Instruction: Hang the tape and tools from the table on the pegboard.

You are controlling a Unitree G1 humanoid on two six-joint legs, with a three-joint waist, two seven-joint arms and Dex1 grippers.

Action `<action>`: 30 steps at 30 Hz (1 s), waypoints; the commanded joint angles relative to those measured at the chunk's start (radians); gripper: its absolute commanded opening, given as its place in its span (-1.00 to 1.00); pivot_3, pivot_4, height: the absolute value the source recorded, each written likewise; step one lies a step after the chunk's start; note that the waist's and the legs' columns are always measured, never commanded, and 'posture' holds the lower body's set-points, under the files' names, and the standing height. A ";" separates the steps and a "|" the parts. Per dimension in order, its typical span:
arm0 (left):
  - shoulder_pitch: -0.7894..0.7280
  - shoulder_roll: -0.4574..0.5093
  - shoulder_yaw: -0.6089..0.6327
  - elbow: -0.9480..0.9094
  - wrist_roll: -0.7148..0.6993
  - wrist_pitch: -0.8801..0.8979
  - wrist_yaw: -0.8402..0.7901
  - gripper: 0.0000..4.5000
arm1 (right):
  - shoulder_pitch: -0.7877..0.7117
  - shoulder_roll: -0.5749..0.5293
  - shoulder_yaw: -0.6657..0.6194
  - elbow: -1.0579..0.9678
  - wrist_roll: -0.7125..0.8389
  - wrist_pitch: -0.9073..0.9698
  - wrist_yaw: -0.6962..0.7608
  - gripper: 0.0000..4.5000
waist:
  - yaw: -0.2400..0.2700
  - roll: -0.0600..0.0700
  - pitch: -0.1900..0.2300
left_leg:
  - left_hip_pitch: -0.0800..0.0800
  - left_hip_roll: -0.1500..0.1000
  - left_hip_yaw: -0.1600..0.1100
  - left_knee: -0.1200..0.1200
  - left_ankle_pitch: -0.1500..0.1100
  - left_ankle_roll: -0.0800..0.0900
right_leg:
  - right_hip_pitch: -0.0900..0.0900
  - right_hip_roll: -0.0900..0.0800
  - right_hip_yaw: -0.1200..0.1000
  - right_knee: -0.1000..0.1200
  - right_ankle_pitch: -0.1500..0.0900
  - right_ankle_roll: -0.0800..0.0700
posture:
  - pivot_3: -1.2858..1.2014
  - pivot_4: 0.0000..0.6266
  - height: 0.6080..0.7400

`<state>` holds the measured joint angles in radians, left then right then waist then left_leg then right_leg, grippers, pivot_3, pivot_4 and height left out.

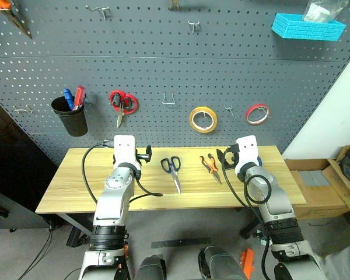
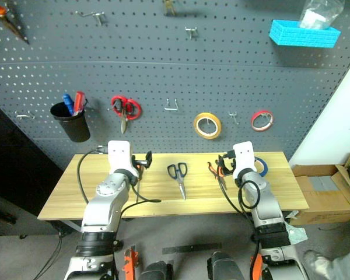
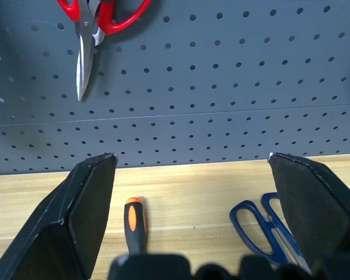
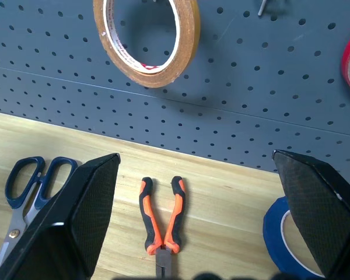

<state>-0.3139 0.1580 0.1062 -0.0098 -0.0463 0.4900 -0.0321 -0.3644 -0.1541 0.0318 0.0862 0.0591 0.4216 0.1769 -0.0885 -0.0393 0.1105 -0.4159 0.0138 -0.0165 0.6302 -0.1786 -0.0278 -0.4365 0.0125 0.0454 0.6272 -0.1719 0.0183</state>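
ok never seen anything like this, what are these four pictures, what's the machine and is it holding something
It is a two-armed humanoid robot facing a table set against a grey pegboard. The two wide pictures come from cameras in its head, looking down over both arms. The two close ones come from a camera on each wrist, looking out between that arm's two black fingers. Each arm ends in a grasping tool: the left tool and the right tool both stand open and hold nothing. On the table lie blue-handled scissors, orange-and-black pliers, an orange-and-black screwdriver and a blue tape roll. Red scissors and yellow tape already hang on the board.
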 commanded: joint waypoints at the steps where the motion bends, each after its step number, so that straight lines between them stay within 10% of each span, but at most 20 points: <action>1: -0.008 0.000 0.008 -0.059 -0.001 -0.024 0.007 0.98 | -0.025 -0.006 -0.008 -0.030 -0.003 -0.017 0.004 1.00 | 0.000 0.000 0.000 | 0.000 0.000 0.000 0.000 0.000 0.000 | 0.000 0.000 0.000 0.000 0.000 0.000 | 0.00 -0.84 1.00; 30: -0.014 -0.007 0.003 -0.075 -0.025 0.005 -0.009 0.98 | -0.011 -0.013 -0.003 -0.071 0.001 0.017 0.012 1.00 | 0.001 0.001 0.001 | 0.000 0.000 0.000 0.000 0.000 0.000 | 0.000 0.000 0.000 0.000 0.000 0.000 | 0.00 -0.72 1.00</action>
<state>-0.3140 0.1523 0.1205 -0.0298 -0.0578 0.4952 -0.0236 -0.3655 -0.1562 0.0324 0.0793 0.0592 0.4294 0.1797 -0.0874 -0.0386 0.1114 -0.4157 0.0139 -0.0167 0.6302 -0.1787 -0.0278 -0.4366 0.0125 0.0453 0.6273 -0.1721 0.0181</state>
